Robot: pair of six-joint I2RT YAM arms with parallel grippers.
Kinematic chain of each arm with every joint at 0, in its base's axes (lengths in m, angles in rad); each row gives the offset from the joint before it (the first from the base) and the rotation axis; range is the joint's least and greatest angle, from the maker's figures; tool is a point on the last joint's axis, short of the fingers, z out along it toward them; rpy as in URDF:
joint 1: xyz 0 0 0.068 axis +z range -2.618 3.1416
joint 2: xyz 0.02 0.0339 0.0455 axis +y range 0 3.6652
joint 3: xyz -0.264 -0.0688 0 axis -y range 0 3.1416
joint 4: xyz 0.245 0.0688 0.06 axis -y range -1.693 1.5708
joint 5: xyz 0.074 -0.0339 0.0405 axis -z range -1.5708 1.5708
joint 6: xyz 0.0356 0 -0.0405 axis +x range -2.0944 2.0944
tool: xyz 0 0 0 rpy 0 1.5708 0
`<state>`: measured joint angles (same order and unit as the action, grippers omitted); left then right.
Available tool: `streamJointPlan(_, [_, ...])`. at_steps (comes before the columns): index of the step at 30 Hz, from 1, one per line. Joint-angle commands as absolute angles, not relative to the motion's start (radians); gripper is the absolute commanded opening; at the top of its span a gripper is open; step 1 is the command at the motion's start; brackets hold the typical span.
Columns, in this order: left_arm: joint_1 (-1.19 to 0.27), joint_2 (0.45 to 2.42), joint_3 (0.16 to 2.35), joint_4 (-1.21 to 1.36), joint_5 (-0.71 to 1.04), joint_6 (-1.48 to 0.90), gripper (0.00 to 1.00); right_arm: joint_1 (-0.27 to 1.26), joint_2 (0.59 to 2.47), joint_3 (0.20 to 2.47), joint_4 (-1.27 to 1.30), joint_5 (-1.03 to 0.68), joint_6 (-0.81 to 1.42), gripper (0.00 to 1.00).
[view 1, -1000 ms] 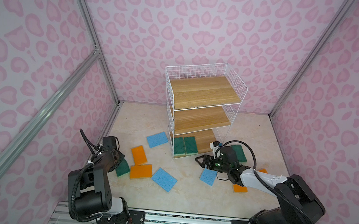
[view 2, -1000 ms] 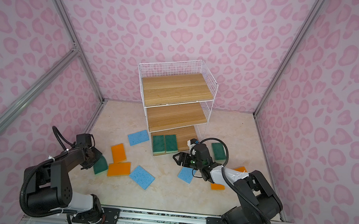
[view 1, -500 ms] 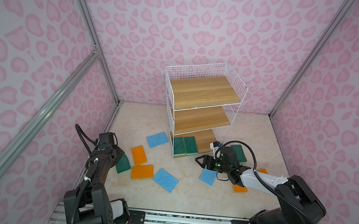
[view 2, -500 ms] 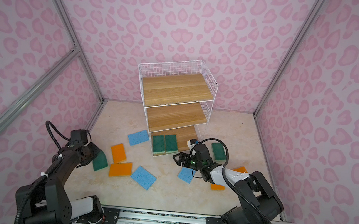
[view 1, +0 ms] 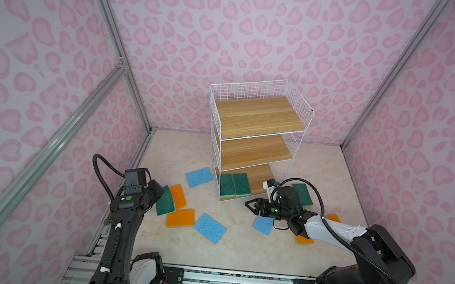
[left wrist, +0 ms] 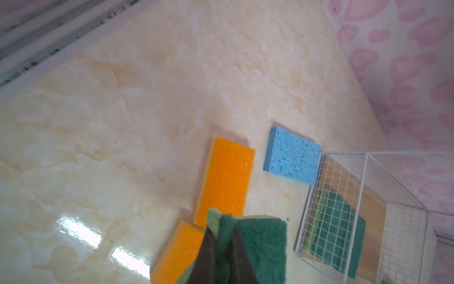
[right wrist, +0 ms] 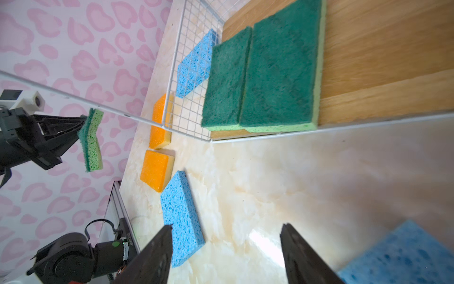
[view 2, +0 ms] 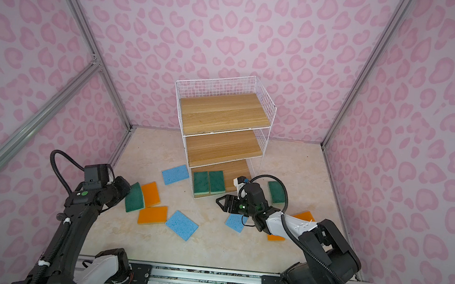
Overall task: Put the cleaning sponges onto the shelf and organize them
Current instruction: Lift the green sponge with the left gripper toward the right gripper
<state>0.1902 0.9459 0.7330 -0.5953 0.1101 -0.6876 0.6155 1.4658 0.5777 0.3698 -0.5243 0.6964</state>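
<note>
Reaching forward in both top views, the left gripper (view 1: 160,196) holds a green sponge (view 1: 164,206); the right arm (view 1: 323,230) stretches low before the shelf (view 1: 261,114). Left wrist view: jaws clamped on that sponge. Right wrist view: the right gripper (right wrist: 226,227) gapes empty near a blue sponge (right wrist: 183,216).

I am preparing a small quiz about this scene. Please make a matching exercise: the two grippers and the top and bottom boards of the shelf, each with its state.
1. left gripper
2. right gripper
3. top board
4. bottom board

a. bears two green sponges
b. open, empty
c. bare
d. shut on a green sponge

Pairs: 1-d, 2-b, 3-c, 4-a
</note>
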Motion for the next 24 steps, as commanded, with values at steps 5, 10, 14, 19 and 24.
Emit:
streamJointPlan(5, [0.011, 0.943, 0.668, -0.496, 0.116, -0.863, 0.03, 0.749, 1.415, 0.497, 0.558, -0.45, 0.762, 0.7])
streamJointPlan(10, [-0.093, 0.969, 0.668, -0.442, 0.07, -0.912, 0.03, 0.878, 1.439, 0.476, 0.708, -0.376, 0.833, 0.7])
streamJointPlan(14, [-0.147, 0.998, 0.67, -0.403, 0.056, -0.944, 0.03, 0.924, 1.516, 0.534, 0.781, -0.393, 0.881, 0.63])
streamJointPlan(19, [-0.202, 1.029, 0.661, -0.346, 0.034, -0.997, 0.03, 0.965, 1.581, 0.593, 0.808, -0.36, 0.894, 0.61])
streamJointPlan(24, [-0.231, 1.039, 0.663, -0.321, 0.013, -1.026, 0.03, 0.991, 1.63, 0.641, 0.811, -0.327, 0.902, 0.62])
